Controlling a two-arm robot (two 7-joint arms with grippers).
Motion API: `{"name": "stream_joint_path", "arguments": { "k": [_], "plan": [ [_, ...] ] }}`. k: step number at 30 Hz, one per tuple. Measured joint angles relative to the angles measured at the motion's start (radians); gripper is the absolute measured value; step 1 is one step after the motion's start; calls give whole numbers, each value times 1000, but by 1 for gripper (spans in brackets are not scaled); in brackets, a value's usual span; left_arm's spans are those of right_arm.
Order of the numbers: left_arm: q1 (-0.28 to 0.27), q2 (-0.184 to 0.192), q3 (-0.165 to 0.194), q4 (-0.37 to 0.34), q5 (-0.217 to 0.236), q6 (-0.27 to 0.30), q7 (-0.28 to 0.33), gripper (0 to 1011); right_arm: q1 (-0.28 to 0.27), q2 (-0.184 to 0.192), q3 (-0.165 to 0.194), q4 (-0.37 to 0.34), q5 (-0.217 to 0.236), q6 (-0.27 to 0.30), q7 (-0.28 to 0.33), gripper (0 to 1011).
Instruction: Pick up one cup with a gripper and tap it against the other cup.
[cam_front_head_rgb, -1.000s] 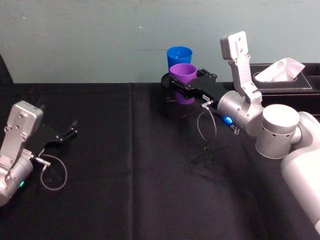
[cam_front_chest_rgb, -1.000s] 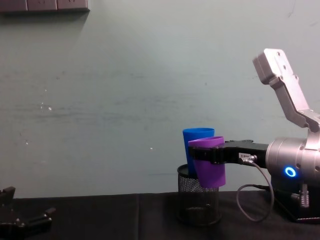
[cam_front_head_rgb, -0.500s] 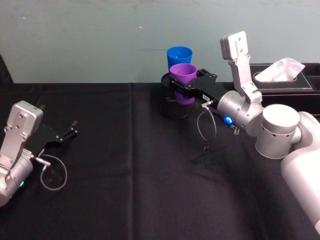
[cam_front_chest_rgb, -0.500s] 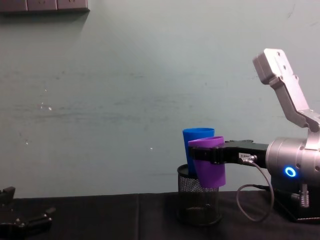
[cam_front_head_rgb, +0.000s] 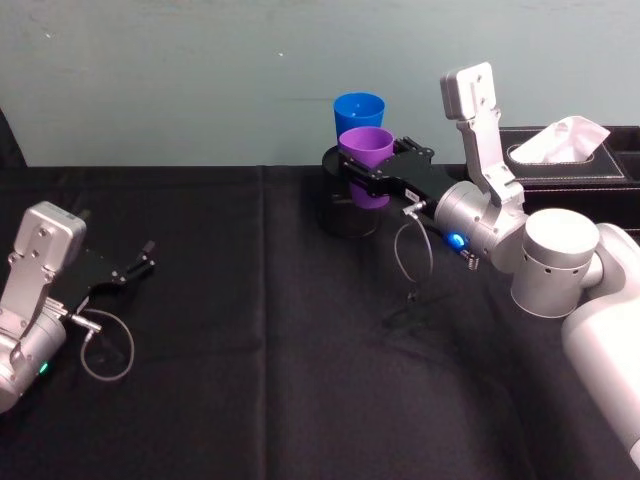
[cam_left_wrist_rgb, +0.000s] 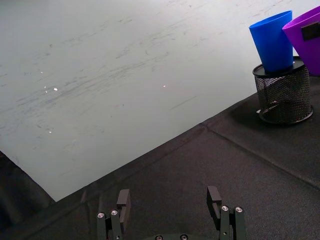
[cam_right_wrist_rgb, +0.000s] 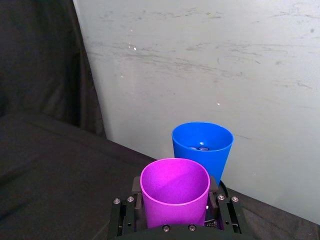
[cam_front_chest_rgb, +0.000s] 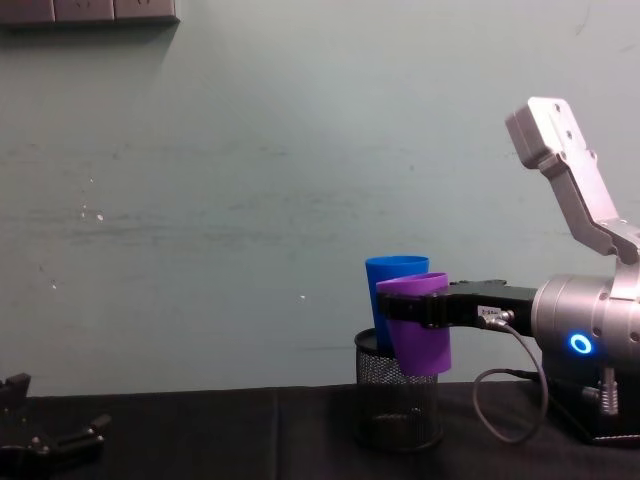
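The right gripper (cam_front_head_rgb: 372, 172) grasps the tapered purple plastic cup (cam_front_head_rgb: 366, 160) aloft, near the blue plastic cup (cam_front_head_rgb: 359, 110) standing on the black wire-mesh holder (cam_front_chest_rgb: 398, 398); the left gripper (cam_front_head_rgb: 140, 262) rests spread apart, far left.

You are seeing the blue cup (cam_front_chest_rgb: 395, 275) only in part: it is sitting on top of the black mesh pen holder (cam_front_chest_rgb: 398, 405), and the purple cup (cam_front_chest_rgb: 417, 325) is covering its right flank in the chest view. Whether the two cups are touching is not resolving for you. The right pincer (cam_front_head_rgb: 362, 178) is wrapping the purple cup, hiding its far finger. The left pincer (cam_front_chest_rgb: 45, 438) is being cut by the chest view's lower edge.
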Motion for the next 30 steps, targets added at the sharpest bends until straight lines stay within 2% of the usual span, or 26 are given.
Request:
{"name": "stream_joint_path", "arguments": {
  "k": [30],
  "plan": [
    [0,0,0,0,0,0,0,1000,0,0,0,0,0,0,0,735]
  ]
}}
